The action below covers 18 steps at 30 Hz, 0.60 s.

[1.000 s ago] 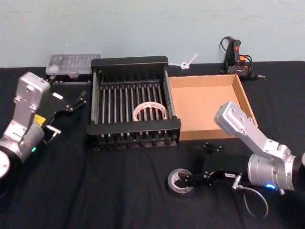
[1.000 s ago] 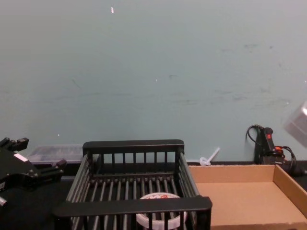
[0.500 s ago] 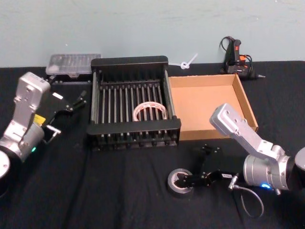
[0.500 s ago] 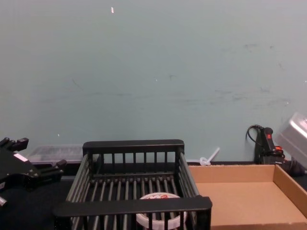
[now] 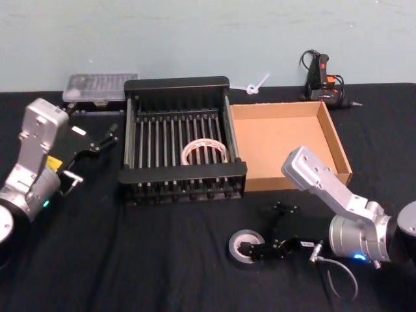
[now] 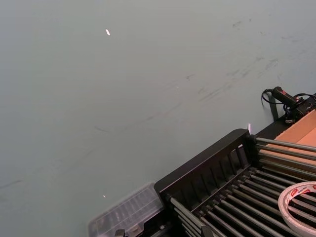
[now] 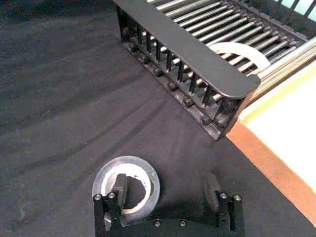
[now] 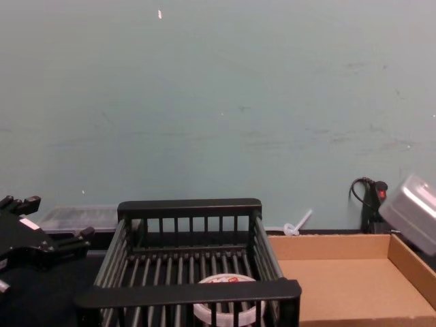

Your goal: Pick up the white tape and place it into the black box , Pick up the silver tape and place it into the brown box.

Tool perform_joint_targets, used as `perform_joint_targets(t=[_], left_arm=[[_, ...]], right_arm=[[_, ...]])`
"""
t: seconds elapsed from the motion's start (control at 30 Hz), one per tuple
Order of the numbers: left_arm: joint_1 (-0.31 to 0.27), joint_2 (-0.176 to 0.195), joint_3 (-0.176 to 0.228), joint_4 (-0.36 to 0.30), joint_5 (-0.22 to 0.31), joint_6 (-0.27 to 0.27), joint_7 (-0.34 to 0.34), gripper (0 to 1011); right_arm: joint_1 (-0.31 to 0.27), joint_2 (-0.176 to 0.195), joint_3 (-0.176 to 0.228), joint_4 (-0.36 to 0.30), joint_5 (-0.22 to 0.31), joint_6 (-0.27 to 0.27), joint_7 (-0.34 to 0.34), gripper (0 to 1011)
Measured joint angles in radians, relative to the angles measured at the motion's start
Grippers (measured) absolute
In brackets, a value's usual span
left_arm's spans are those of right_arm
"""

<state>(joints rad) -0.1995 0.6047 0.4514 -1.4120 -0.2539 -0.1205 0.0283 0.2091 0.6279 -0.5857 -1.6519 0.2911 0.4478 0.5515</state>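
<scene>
From my head camera I see my right claw (image 5: pixel 261 249) low on the black table (image 5: pixel 162 260), its fingers apart, one finger down in the hole of the silver tape (image 5: pixel 246 247), while the white tape (image 5: pixel 205 151) lies in the black box (image 5: pixel 182 175) next to the brown box (image 5: pixel 286 140). My left claw (image 5: pixel 104 138) waits open beside the black box. In my right wrist camera one finger (image 7: pixel 120 186) sits inside the silver tape (image 7: pixel 126 182) and the other (image 7: pixel 212 185) stands outside it, and from my chest the white tape (image 8: pixel 228 305) rests on the black box's (image 8: pixel 191 291) floor.
</scene>
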Motion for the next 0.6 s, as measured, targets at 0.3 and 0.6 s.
perform_joint_targets(t=[0.3, 0.6], left_arm=[[0.000, 0.000, 0.000, 0.000, 0.000, 0.000, 0.000, 1001], [0.000, 0.000, 0.000, 0.000, 0.000, 0.000, 0.000, 1001]], right_arm=[[0.004, -0.004, -0.004, 0.008, -0.005, 0.008, 0.002, 1002], [0.004, -0.004, -0.004, 0.008, -0.005, 0.007, 0.002, 1003]])
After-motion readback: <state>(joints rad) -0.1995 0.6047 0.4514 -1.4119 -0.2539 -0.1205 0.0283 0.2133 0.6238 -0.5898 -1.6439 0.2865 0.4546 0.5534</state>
